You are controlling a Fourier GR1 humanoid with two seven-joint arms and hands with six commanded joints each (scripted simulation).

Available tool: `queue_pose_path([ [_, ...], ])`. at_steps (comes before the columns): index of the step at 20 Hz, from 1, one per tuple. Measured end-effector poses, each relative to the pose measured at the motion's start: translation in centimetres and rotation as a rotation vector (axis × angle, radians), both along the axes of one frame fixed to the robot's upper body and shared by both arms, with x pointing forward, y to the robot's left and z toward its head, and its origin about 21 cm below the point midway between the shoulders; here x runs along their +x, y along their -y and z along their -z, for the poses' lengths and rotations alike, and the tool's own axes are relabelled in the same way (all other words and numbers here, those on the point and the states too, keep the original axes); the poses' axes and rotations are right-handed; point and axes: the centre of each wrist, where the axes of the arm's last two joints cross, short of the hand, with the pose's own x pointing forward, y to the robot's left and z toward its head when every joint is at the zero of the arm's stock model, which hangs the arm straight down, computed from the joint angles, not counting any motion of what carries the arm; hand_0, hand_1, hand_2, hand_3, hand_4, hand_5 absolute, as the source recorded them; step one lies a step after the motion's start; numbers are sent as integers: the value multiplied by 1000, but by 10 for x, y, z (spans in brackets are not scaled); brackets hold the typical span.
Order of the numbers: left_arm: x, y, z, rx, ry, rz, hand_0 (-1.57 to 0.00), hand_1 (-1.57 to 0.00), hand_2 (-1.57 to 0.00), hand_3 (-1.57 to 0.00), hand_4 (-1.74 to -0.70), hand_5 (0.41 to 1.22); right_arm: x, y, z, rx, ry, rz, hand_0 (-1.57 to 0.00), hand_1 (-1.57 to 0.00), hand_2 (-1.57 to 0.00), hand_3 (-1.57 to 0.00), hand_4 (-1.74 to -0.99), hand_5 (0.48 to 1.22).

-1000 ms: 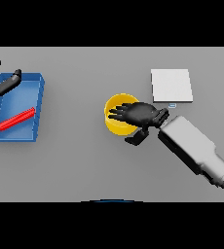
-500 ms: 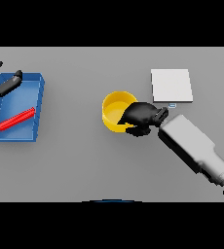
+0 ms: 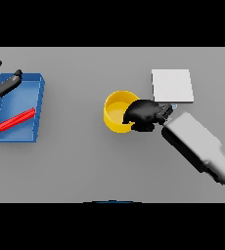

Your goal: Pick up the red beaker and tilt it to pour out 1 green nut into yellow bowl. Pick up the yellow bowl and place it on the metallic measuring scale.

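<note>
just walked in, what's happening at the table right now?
The right hand is curled around the near-right rim of the yellow bowl, which sits on the grey table just left of the metallic measuring scale. The bowl is not on the scale yet. The red beaker lies on its side in the blue tray at far left, with the left hand open over the tray's back corner. I can't make out a nut in the bowl.

Yellow bowl (image 3: 115,113): looking smooth, plastic-like.
Measuring scale (image 3: 171,85): showing pale, matt metal.
Table (image 3: 85,166): appearing matt grey.
</note>
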Motion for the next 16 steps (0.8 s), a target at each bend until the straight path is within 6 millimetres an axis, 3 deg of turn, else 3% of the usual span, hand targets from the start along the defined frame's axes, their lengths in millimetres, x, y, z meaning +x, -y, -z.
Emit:
queue_pose_path([
  [5, -1, 3, -3, 18, 11, 3, 1, 1, 1, 1, -776, 702, 0, 5, -29, 10, 28, 27, -1555, -1554, -1491, -1153, -1735, 1217],
  [7, 2, -1, -5, -1, 13, 2, 1, 1, 1, 1, -782, 702, 1, 12, -40, -3, 52, 59, -1561, -1560, -1433, -1215, -1737, 1219],
  [11, 2, -2, -5, -25, 22, 16, 1, 1, 1, 1, -799, 704, -5, 5, -48, -1, 79, 88, -1567, -1567, -1507, -1179, -1739, 1219],
  [16, 1, -5, -9, -32, 12, -6, 1, 1, 1, 1, -826, 723, 7, 28, -66, -8, 154, 203, -1550, -1570, -1504, -1174, -1741, 1220],
])
